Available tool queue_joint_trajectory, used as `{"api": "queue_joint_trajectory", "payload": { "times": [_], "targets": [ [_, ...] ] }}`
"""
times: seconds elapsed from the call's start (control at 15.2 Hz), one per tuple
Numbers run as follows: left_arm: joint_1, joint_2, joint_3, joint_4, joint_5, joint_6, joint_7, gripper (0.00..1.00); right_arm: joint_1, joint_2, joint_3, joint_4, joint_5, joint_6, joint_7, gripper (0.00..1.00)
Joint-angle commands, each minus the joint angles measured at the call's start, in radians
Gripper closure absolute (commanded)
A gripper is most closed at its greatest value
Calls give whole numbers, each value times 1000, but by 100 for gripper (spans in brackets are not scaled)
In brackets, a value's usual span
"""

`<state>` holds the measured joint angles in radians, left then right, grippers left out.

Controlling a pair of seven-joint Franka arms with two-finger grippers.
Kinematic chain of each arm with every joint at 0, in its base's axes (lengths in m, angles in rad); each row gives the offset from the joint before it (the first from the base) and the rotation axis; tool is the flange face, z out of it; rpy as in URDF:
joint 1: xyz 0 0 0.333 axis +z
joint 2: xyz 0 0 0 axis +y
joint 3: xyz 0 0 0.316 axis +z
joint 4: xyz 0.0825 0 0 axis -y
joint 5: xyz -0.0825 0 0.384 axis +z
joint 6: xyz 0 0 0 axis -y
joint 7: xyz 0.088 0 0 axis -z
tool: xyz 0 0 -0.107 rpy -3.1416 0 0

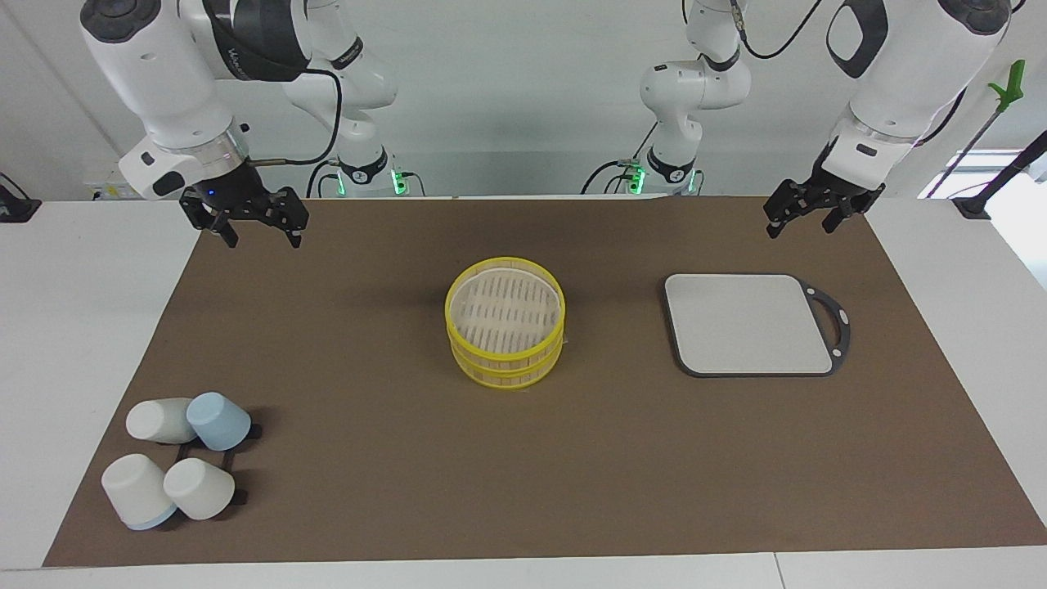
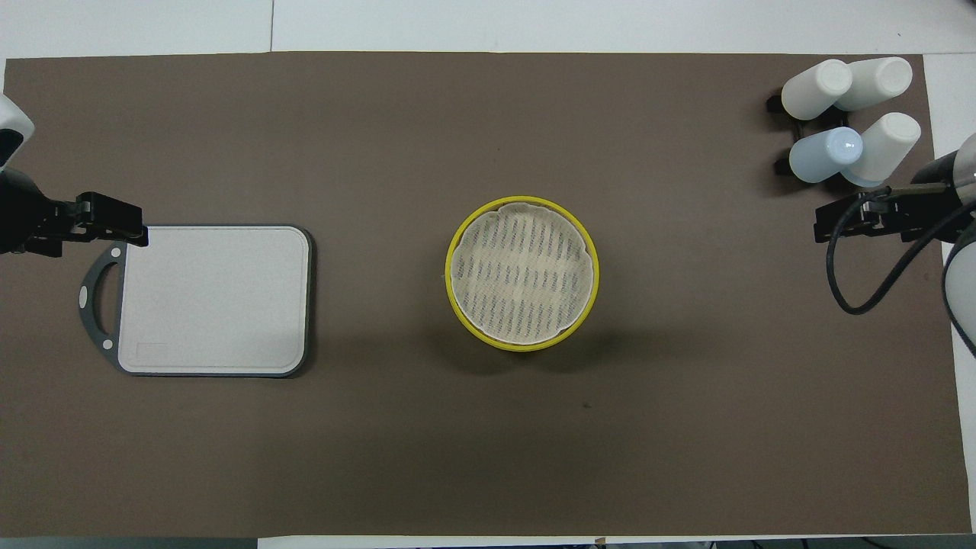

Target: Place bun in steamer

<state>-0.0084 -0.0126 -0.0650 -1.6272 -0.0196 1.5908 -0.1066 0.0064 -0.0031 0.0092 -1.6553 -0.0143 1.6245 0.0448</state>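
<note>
Grey board [image 1: 748,324] with dark handle [image 1: 833,325] flat on brown mat [image 1: 393,458], toward left arm's end of the bench. Four cups [image 1: 176,466] tipped on a black rack [image 1: 217,458], clustered at the mat's corner farthest from the robots, right arm's end; one blue [image 1: 217,420], three white.

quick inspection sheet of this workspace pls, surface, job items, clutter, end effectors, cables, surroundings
surface: brown mat on a white table.
job's things: steamer at mid-mat, stacked, slatted top showing; bun: nothing seen.
clutter: grey board with dark handle, toward the left arm's end; four cups on a dark rack, toward the right arm's end, farther from the robots than the steamer.
grippers: left end effector open, raised, holding nothing; right end effector open, raised, holding nothing; both arms wait.
cables: black cable looping on the right arm.
surroundings: white wall.
</note>
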Motion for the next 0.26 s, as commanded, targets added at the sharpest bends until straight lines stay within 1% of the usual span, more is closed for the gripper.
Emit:
{"api": "queue_joint_trajectory", "payload": {
  "times": [0.0, 0.2],
  "targets": [
    [16, -15, -9, -22, -13, 20, 18, 0, -8, 0, 3, 11, 11, -8, -13, 0],
    [16, -15, -9, -22, -13, 20, 18, 0, -2, 0, 3, 11, 13, -9, -14, 0]
  ]
}}
